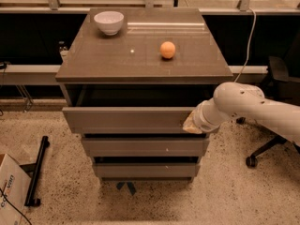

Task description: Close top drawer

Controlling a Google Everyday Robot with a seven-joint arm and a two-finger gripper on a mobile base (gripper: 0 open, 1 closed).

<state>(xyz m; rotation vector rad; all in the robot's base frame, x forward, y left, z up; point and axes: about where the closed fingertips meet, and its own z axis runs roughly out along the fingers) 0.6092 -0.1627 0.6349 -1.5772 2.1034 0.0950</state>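
Camera view gives me a look down on the front of a grey-brown cabinet (pixel 140 67); the top drawer (pixel 126 120) stands part-way out, its plain flat front forward of the cabinet's top edge, with a dark hollow showing between that front and the cabinet; below it I see 2 lower drawers, the middle one (pixel 145 147) and the bottom one (pixel 145 170), both set further back than the top front; the white arm (pixel 255 106) comes in from the right side of the picture and bends toward the cabinet; the gripper (pixel 191 124) shows as a tan tip at the right end of the top drawer's front, up against the panel or just beside it, and I cannot tell which; I cannot tell how wide the gripper is set, nor whether it has hold of anything; on the cabinet top a white bowl (pixel 108 22) sits near the back left corner, and an orange ball (pixel 168 49) lies right of centre, well apart from the bowl; a white cable (pixel 249 36) hangs behind the cabinet on the right; an office chair (pixel 277 74) stands at the right edge; on the speckled floor (pixel 225 196) at the left lie a black stand (pixel 36 175) and a cardboard box (pixel 9 191).
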